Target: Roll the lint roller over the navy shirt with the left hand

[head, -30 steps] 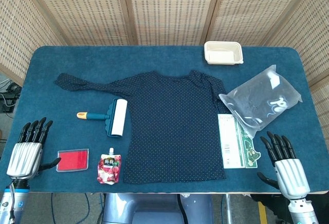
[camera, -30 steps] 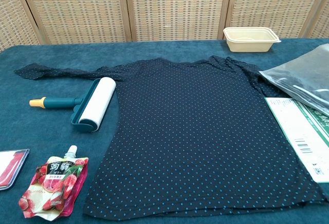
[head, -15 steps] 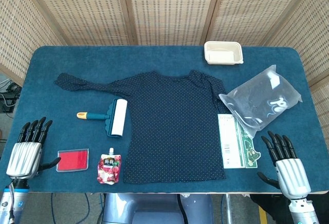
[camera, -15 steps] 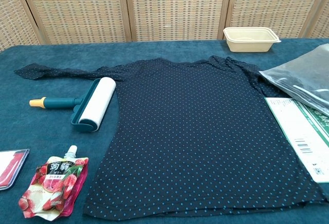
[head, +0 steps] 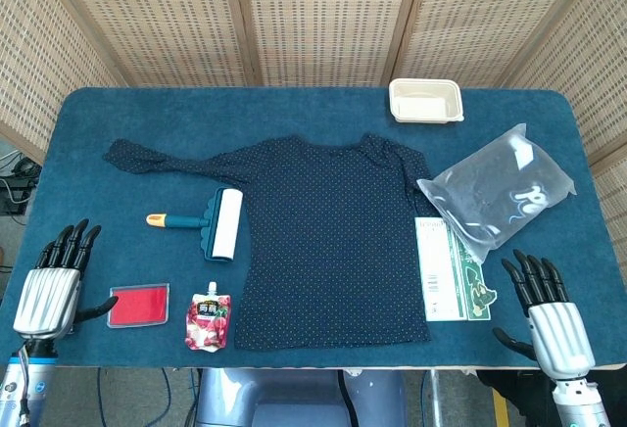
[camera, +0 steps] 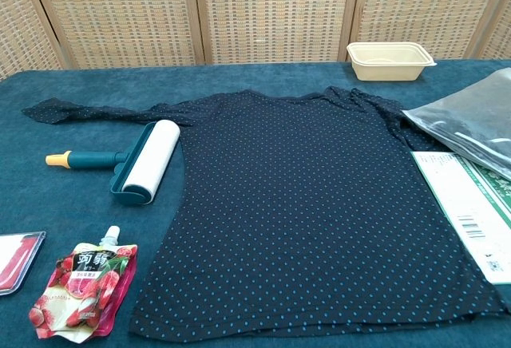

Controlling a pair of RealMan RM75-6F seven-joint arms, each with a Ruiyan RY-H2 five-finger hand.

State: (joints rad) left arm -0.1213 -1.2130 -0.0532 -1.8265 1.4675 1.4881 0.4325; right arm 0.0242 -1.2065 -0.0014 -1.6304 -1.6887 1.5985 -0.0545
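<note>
A navy long-sleeved shirt (head: pixel 328 236) dotted with small light specks lay flat, one sleeve stretched leftward. Just beside its left edge rested a white-drummed lint roller (head: pixel 214 222) with teal frame and orange-tipped handle.

Beige tray (head: pixel 426 100), plastic bag (head: pixel 500 192), perhaps juice pouch (camera: pixel 81 292).

Your chest view cut off the red card (camera: pixel 17 259) at its left edge and the clear plastic bag (camera: pixel 471 120) and printed sheet (camera: pixel 471 212) at its right. Neither hand appeared there. In the head view, both forearms ran off the bottom edge. The pouch (head: pixel 208 322) lettering was too small to read easily there.
</note>
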